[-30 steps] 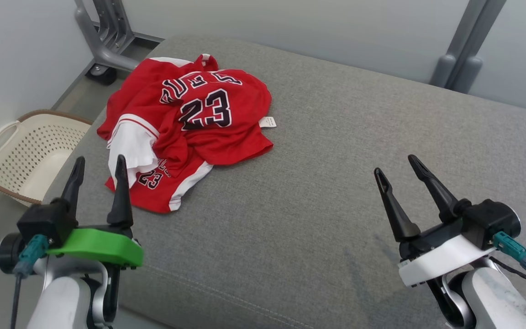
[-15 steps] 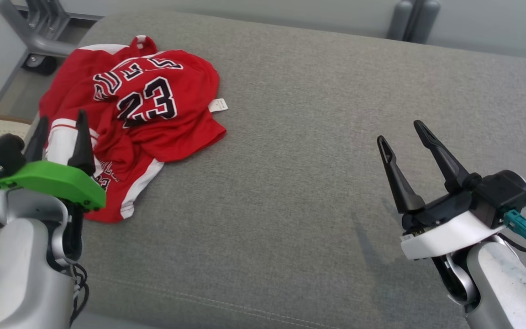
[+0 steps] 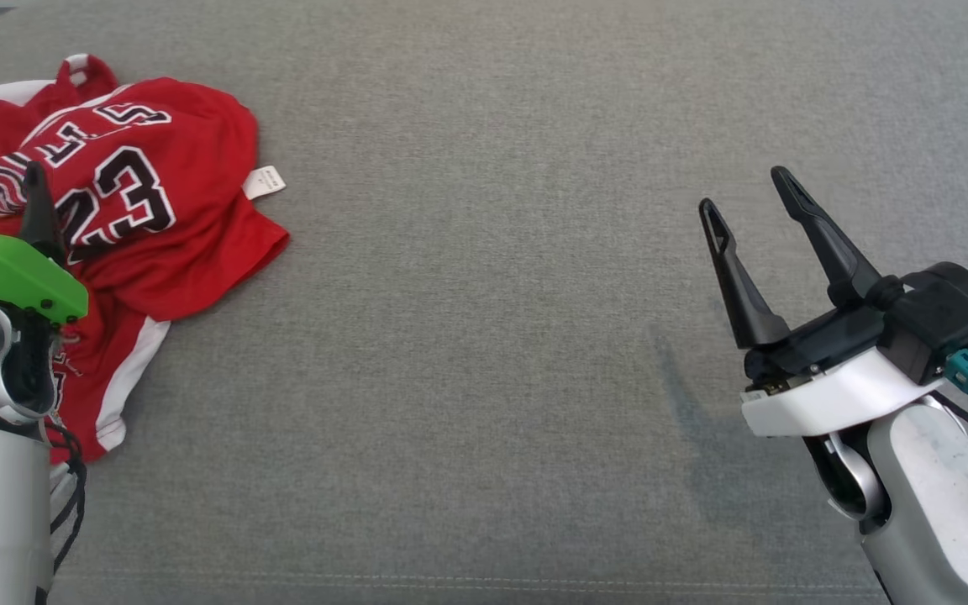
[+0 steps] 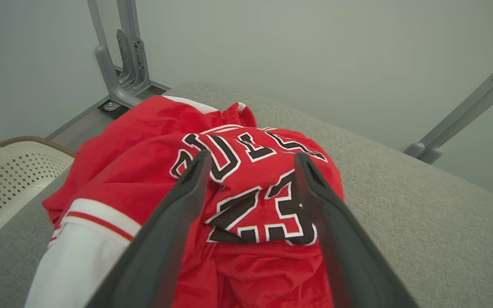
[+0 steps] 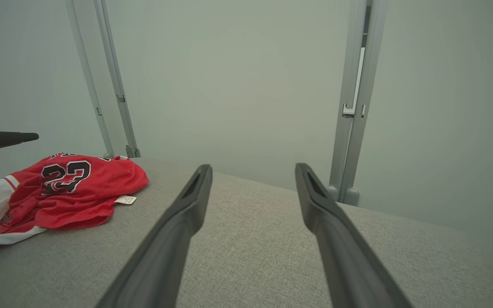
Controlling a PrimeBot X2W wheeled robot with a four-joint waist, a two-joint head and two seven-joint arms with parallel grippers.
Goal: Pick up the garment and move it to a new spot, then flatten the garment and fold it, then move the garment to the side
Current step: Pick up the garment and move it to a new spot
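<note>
Right now your red number 23 basketball jersey (image 3: pixel 156 210) lies crumpled at the left side of the gray upholstered cushion (image 3: pixel 484 378). A white tag (image 3: pixel 264 181) pokes out at its right edge. Your left gripper (image 3: pixel 1 186) hangs over the near-left part of the heap. Its fingers (image 4: pixel 165 239) are spread apart and hold nothing; in the left wrist view they frame the black 23. Your right gripper (image 3: pixel 744 189) is well apart from the cloth, above bare cushion on the right, likewise spread and empty. A perforated cream laundry basket (image 4: pixel 11 171) sits beside the cushion, past the jersey's left edge.
</note>
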